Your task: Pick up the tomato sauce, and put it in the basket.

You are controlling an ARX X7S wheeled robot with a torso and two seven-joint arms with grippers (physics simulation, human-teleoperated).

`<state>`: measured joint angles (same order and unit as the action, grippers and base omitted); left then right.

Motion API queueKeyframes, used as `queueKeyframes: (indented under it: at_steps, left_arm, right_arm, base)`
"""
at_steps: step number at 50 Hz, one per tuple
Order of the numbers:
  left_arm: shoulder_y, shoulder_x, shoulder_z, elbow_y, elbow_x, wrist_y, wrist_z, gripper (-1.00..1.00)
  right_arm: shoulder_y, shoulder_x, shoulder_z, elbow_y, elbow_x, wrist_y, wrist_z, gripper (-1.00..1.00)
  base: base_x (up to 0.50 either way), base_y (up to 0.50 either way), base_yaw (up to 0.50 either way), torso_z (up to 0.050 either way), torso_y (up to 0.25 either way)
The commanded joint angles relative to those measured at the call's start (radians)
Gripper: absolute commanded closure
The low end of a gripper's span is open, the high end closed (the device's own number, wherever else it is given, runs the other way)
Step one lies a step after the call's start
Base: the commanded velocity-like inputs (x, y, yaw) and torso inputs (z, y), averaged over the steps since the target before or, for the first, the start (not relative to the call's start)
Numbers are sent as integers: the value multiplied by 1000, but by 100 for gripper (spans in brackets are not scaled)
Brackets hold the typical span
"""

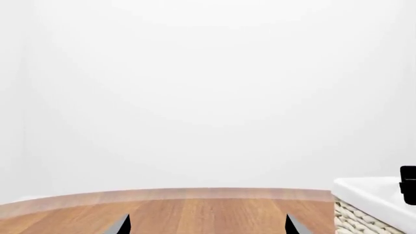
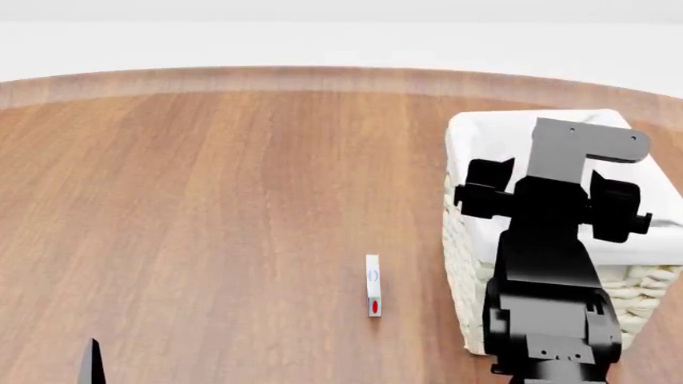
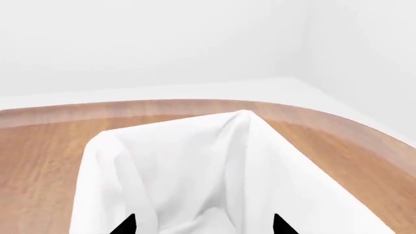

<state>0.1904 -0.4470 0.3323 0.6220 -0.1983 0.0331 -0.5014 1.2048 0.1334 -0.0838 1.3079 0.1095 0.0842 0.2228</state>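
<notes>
The basket (image 2: 461,264) stands at the right of the wooden table, cream wicker with a white cloth liner (image 3: 162,165) over its rim. Its corner also shows in the left wrist view (image 1: 370,207). My right arm (image 2: 549,240) reaches over it. My right gripper (image 3: 202,225) hangs above the liner, open, with nothing between its fingertips. My left gripper (image 1: 206,225) is open over bare wood at the near left, and one of its fingertips (image 2: 93,360) shows in the head view. The tomato sauce is out of view in every frame.
A small thin white piece (image 2: 373,286) with a blue and a red mark lies on the table (image 2: 213,200) left of the basket. The table's curved far edge (image 2: 320,76) meets a white wall. A black part of the right arm (image 1: 408,185) shows beside the basket.
</notes>
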Motion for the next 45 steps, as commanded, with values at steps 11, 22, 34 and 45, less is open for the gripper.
queueKeyframes:
  at_steps: [11,22,34,45]
  left_arm:
    - [1,-2,6,-4,2,4,-4,-100]
    - [1,-3,7,-13,-1,13,-4,-100]
    - [-9,-4,14,-17,1,4,-4,-100]
    - [-20,-3,20,-23,-2,-1,-1,-100]
  right_arm:
    - [-214,9,10,-656,-23,227,3,-100]
    - [-351,24,-3,-1129,-2,400,18,-100]
    - [-530,31,-4,-1426,3,367,52,-100]
    - [-641,51,-26,-1620,-21,352,81,-100]
  base:
    - [0,0,0,0,0]
    - [0,0,0,0,0]
    - [0,0,0,0,0]
    - [0,0,0,0,0]
